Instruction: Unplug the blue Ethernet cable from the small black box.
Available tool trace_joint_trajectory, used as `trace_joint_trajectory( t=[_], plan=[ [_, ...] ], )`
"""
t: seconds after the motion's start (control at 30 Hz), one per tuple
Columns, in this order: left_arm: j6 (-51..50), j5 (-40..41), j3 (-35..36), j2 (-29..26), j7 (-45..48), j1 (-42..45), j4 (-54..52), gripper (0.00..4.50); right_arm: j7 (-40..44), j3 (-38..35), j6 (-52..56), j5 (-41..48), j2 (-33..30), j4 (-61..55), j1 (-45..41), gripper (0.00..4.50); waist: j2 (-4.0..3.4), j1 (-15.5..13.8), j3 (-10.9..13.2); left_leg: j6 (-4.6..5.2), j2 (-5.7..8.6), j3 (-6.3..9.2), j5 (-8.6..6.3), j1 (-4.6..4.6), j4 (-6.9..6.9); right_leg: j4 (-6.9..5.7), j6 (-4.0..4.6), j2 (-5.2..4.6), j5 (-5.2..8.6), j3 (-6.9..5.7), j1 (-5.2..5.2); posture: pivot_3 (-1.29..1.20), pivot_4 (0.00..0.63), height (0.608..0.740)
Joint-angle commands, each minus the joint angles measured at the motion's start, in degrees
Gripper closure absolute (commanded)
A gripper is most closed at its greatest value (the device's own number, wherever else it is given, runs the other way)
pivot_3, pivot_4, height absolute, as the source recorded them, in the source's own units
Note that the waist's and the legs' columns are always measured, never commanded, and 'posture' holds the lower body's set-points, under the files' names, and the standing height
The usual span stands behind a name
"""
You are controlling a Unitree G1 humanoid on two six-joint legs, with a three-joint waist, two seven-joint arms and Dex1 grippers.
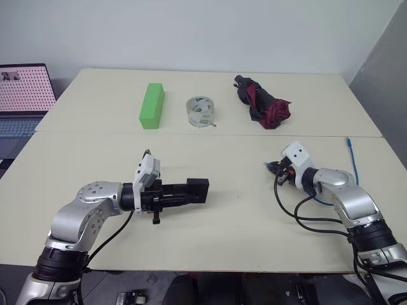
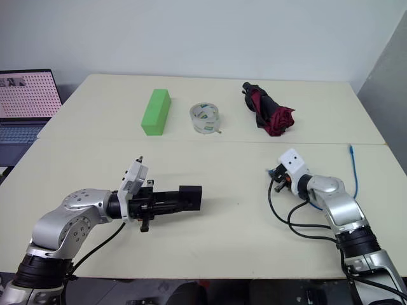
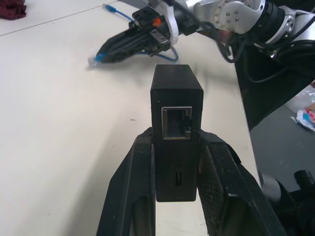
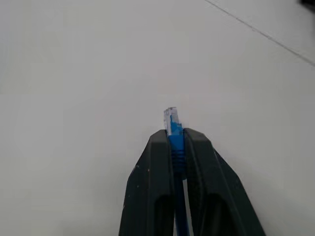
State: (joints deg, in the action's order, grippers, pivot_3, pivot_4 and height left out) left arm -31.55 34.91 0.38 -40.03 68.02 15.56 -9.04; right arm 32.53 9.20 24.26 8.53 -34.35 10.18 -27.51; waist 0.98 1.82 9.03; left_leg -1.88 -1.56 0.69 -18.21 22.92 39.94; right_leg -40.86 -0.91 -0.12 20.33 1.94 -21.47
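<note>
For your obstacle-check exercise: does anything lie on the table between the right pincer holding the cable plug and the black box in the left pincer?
Nothing visible: bare table separates the right pincer, holding the blue Ethernet cable, from the small black box in the left pincer.

One green block (image 1: 152, 105), tape roll (image 1: 201, 111), umbrella (image 1: 262, 102), laptop (image 1: 24, 95), apparently.

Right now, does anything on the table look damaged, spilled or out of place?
Nothing looks damaged or spilled. The thin bright blue Ethernet cable is out of the small matte black box, whose port is empty. The dark red folded umbrella lies loosely bunched.
</note>
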Motion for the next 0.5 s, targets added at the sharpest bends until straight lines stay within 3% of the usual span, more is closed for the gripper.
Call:
trace_joint_trajectory(
  t=[0.03, 0.27, 0.4, 0.5],
  plan=[
    [2.2, -1.8, 0.2, 0.9, -1.8, 1.5, 0.5, 3.72, -0.6, -3.2, -1.2, -0.3, 1.0, 0.5, -0.6, 2.91, 0.00, 0.0, 0.0, 0.00, -0.01, -0.01, 0.00, 0.00, 0.00, 0.00, 0.00, 0.00, 0.00, 0.01, 0.00, 0.00, 0.150, 0.740],
    [5.1, -5.5, 2.0, 4.0, -8.8, 2.6, 3.8, 3.72, 9.3, -7.4, 4.5, 6.5, -2.1, -6.0, 0.8, 1.16, -0.03, -0.1, 0.0, 0.00, -0.01, -0.01, 0.00, 0.01, 0.00, 0.00, 0.00, 0.00, 0.00, 0.01, 0.01, 0.00, 0.150, 0.740],
    [10.7, -10.7, 3.0, 6.5, -16.1, 3.3, 7.4, 3.72, 16.3, -9.5, 9.2, 14.9, -3.3, -16.0, 2.7, 0.04, -0.03, -0.1, 0.0, 0.01, -0.02, 0.00, -0.01, 0.01, 0.00, 0.01, 0.00, 0.00, 0.00, 0.00, 0.00, 0.00, 0.150, 0.740],
    [23.0, -19.8, 3.3, 8.7, -25.4, 4.4, 13.3, 3.72, 17.0, -9.2, 12.5, 18.7, -2.2, -23.2, 2.9, 0.00, -0.03, -0.1, 0.0, 0.02, -0.04, 0.00, -0.01, 0.00, 0.00, 0.00, 0.00, 0.02, 0.00, 0.00, 0.02, 0.00, 0.150, 0.740]
  ],
)
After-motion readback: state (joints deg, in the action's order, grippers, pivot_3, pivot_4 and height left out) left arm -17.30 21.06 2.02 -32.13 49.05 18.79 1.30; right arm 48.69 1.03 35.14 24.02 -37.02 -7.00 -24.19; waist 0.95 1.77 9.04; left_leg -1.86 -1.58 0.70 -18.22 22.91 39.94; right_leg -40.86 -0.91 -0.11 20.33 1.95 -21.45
